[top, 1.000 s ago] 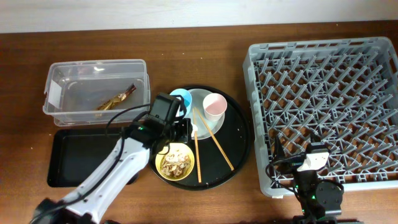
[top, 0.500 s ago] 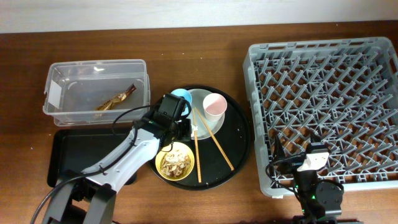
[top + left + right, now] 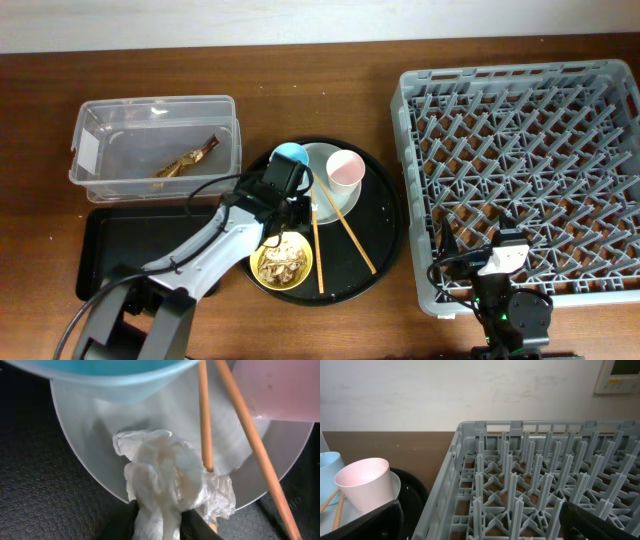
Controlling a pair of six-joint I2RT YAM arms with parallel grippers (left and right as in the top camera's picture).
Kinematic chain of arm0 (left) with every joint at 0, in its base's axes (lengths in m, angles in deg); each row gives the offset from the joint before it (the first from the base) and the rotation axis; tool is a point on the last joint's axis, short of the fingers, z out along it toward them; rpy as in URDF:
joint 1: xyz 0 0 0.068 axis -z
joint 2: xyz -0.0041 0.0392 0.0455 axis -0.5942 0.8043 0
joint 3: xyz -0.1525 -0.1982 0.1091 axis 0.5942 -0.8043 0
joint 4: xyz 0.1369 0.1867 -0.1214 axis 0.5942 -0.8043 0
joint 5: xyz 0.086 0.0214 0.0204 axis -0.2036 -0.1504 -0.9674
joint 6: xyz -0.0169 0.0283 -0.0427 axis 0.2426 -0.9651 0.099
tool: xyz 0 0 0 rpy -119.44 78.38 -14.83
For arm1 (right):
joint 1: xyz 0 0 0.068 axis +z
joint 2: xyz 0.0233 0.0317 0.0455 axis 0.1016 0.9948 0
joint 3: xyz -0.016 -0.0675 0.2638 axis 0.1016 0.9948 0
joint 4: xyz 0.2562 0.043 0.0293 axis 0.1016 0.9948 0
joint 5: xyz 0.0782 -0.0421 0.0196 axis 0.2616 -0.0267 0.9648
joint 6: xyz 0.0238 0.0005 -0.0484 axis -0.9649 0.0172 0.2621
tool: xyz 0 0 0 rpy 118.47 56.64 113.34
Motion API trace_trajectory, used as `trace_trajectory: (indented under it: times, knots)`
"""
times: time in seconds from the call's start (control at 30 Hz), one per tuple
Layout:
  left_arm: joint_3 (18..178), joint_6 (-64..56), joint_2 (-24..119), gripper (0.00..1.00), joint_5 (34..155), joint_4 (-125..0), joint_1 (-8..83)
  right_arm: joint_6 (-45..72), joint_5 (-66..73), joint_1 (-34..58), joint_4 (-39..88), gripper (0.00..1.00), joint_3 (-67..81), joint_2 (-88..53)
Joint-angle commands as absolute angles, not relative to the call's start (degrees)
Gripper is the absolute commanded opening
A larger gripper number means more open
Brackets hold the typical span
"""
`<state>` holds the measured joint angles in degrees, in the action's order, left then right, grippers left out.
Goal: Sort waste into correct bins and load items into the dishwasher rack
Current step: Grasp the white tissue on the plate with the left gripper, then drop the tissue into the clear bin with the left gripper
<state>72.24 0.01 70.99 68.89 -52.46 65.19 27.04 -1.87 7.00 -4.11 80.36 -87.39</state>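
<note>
My left gripper (image 3: 157, 524) (image 3: 296, 212) is closing on the crumpled white tissue (image 3: 165, 477), which lies on the front edge of the pale plate (image 3: 95, 430) (image 3: 322, 157). The light blue cup (image 3: 115, 375) (image 3: 290, 154) and pink cup (image 3: 280, 390) (image 3: 345, 167) stand on the plate. Two wooden chopsticks (image 3: 202, 415) (image 3: 317, 245) lie across it. The yellow bowl (image 3: 262, 276) holds food scraps (image 3: 284, 262). The brown-gold wrapper (image 3: 187, 160) lies in the clear tub (image 3: 155, 108). My right gripper (image 3: 480, 532) (image 3: 480, 262) is open and empty at the grey rack's (image 3: 530, 170) front left corner.
The plate, cups, bowl and chopsticks sit on a large round black tray (image 3: 385, 215). The shallow black rectangular tray (image 3: 130, 250) lies in front of the clear tub, left of the round tray. The rack fills the right side of the table.
My left gripper has moved down, toward the plate's front edge and the tissue. The right arm has not moved.
</note>
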Motion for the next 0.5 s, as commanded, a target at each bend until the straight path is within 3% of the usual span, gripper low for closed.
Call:
trace_trajectory:
  times: [0.0,0.07,0.23,0.37,0.47]
  knots:
    - [72.44,-0.23,71.44,0.13,68.60,-52.41,65.28,26.38,-2.33,7.33,-3.83,0.98,80.62,-87.72]
    - [72.77,-0.23,70.33,0.01,68.60,-52.46,65.28,26.38,-2.35,7.33,-3.83,0.98,80.62,-87.72]
    - [76.85,-0.25,59.12,0.00,66.94,-58.07,65.28,26.38,-2.35,7.33,-3.83,0.98,80.62,-87.72]
    - [80.85,-0.28,49.24,0.00,54.00,-67.17,63.64,26.38,-2.33,7.33,-3.83,0.98,80.62,-87.72]
    - [80.87,-0.25,45.26,0.00,46.05,-66.18,57.56,26.38,-2.35,7.33,-3.83,0.98,80.62,-87.72]
